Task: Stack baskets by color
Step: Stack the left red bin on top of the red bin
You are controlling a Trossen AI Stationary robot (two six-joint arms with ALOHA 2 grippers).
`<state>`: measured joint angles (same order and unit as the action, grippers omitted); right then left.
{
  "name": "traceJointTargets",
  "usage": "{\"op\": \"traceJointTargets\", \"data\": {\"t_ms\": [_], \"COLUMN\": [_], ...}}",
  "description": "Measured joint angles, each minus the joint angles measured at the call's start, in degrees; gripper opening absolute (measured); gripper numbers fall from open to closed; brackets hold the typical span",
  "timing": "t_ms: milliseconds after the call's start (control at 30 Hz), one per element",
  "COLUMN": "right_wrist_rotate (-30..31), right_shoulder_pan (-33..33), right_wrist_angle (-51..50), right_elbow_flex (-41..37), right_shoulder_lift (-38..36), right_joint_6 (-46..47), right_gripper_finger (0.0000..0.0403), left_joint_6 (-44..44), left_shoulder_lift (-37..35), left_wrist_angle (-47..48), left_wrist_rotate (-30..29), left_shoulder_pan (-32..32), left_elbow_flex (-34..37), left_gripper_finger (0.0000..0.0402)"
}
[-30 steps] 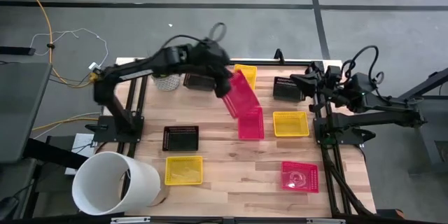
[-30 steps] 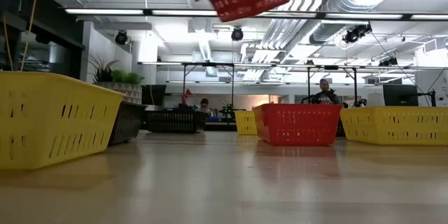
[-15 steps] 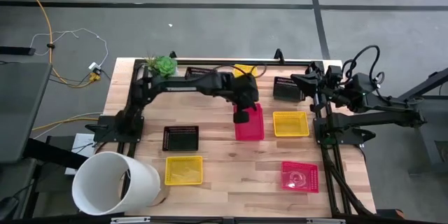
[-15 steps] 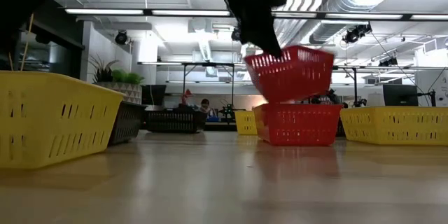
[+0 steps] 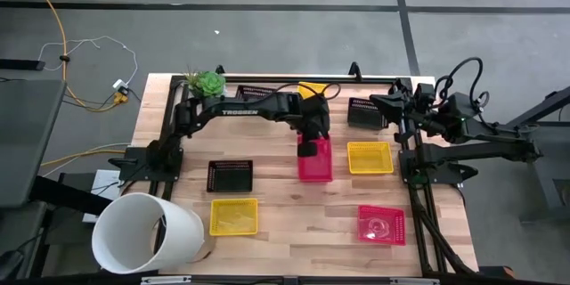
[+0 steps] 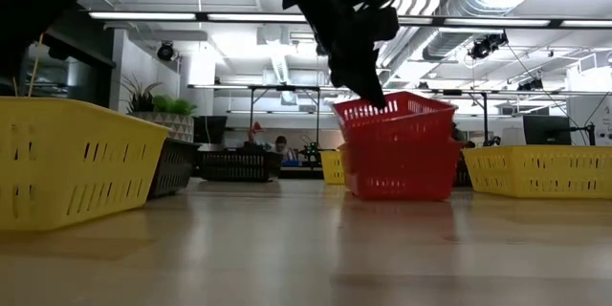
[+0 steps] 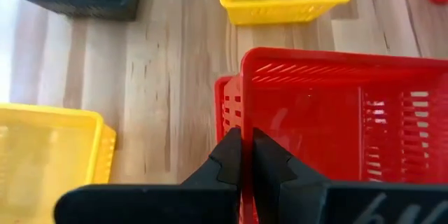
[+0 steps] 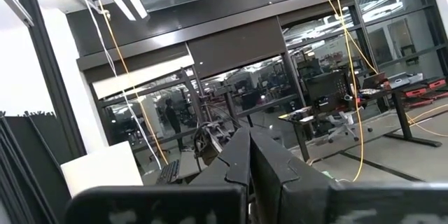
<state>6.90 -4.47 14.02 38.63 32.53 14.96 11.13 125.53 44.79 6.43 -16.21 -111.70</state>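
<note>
My left gripper (image 5: 311, 149) reaches to the table's middle and is shut on a pinkish-red basket (image 7: 336, 126). That basket sits partly inside a second pinkish-red basket, whose rim (image 7: 224, 105) shows beside it. In the low view the pair (image 6: 397, 148) stands as one taller stack with the upper rim a little tilted. A third pinkish-red basket (image 5: 381, 224) lies near right. Yellow baskets (image 5: 234, 216) (image 5: 370, 157) and black baskets (image 5: 230, 175) (image 5: 365, 111) lie flat on the table. My right gripper (image 8: 248, 155) waits shut at the right edge, pointing into the room. My left gripper pinches the upper basket's far wall at its rim (image 7: 243, 122), one finger inside the basket and one outside. The fingers slant down from the left side. The basket's bottom is inside the lower pinkish-red basket, and its rim tips slightly.
A large white cylinder (image 5: 147, 234) lies at the near left corner. A small green plant (image 5: 207, 82) stands at the far left. Another yellow basket (image 5: 313, 90) and a black one (image 5: 252, 93) show at the far edge behind the left arm.
My left gripper has come down and toward the table's near edge, carrying the pinkish-red basket. The basket hung steeply tilted above the table; it has been turned nearly level and lowered into the pinkish-red basket on the table.
</note>
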Motion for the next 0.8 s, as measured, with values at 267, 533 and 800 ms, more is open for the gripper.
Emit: {"op": "traceJointTargets", "data": {"t_ms": [267,533,800], "right_wrist_rotate": [0.17,0.20,0.35], "right_shoulder_pan": [0.00,0.02,0.00], "right_wrist_angle": [0.00,-0.11,-0.19], "right_elbow_flex": [0.00,0.00,0.00], "right_shoulder_lift": [0.00,0.00,0.00], "right_joint_6": [-0.01,-0.96,-1.55], "right_gripper_finger": [0.0000,0.0000,0.0000], "left_joint_6": [1.09,1.10,0.13], "left_shoulder_lift": [0.88,0.79,0.33], "left_wrist_angle": [0.96,0.13,-1.77], "left_wrist_rotate": [0.86,1.78,2.13], "left_shoulder_pan": [-0.04,-0.04,0.14], "left_elbow_flex": [0.13,0.13,-0.15], "left_gripper_finger": [0.0006,0.0060,0.0173]}}
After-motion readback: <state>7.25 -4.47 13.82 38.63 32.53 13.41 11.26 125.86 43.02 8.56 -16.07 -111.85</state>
